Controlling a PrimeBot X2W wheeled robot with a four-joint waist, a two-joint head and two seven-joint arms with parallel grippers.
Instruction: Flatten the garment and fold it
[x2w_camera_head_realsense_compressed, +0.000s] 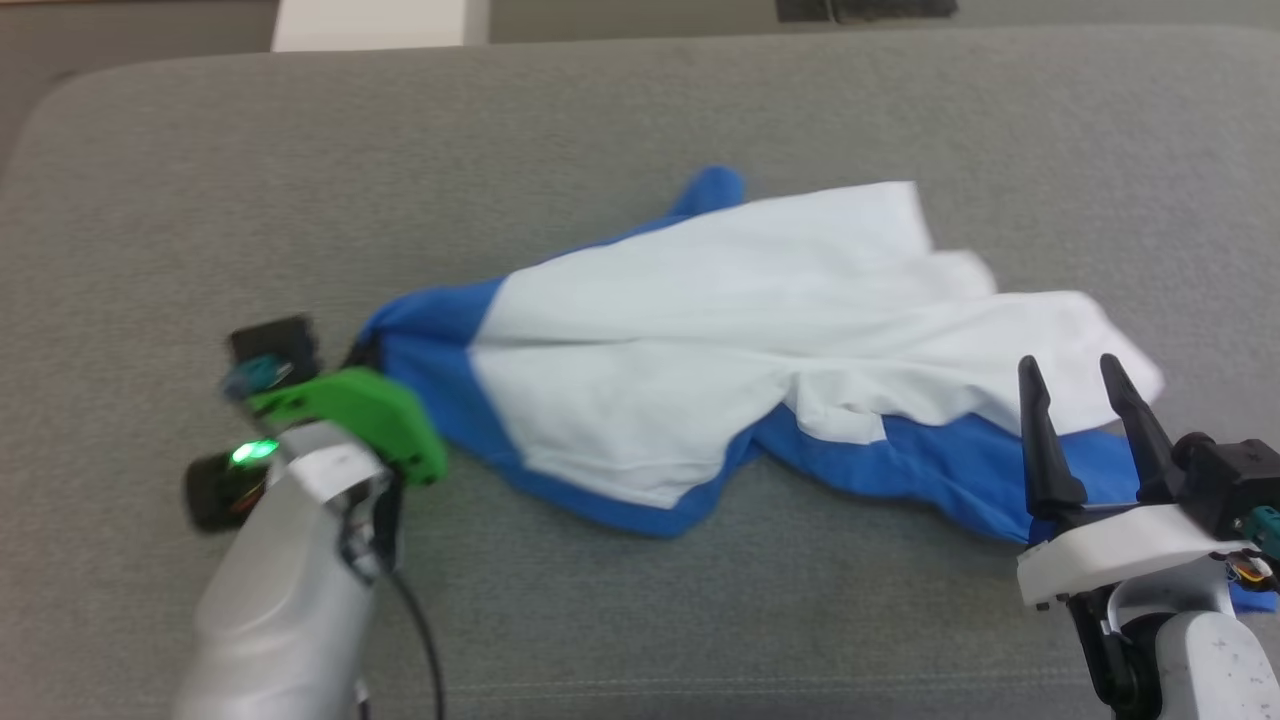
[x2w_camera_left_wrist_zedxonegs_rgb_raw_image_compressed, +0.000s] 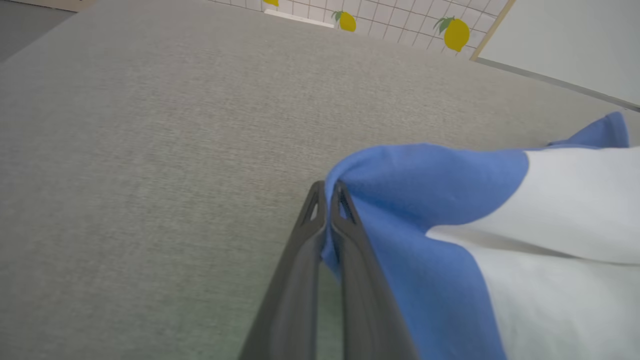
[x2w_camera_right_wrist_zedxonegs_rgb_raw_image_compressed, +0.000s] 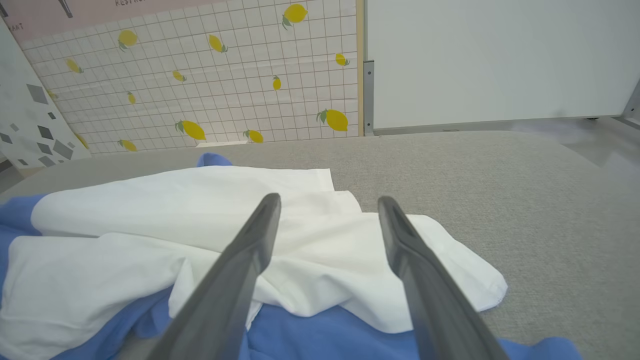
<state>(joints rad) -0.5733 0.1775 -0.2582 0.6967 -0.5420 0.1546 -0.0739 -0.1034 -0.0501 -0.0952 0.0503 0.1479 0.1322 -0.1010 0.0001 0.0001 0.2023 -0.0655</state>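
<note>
T-shirt, white with blue sections, lies rumpled on the grey fabric-covered surface, stretched between the two grippers. The left gripper is clamped on a bunched blue edge at its fingertips, with the rest of the cloth spreading off to its right. The right gripper has its fingers spread wide with nothing between them, and the shirt's blue and white folds lie beneath and just ahead of it.

Left gripper clamped on the garment; right gripper spread wide
</note>
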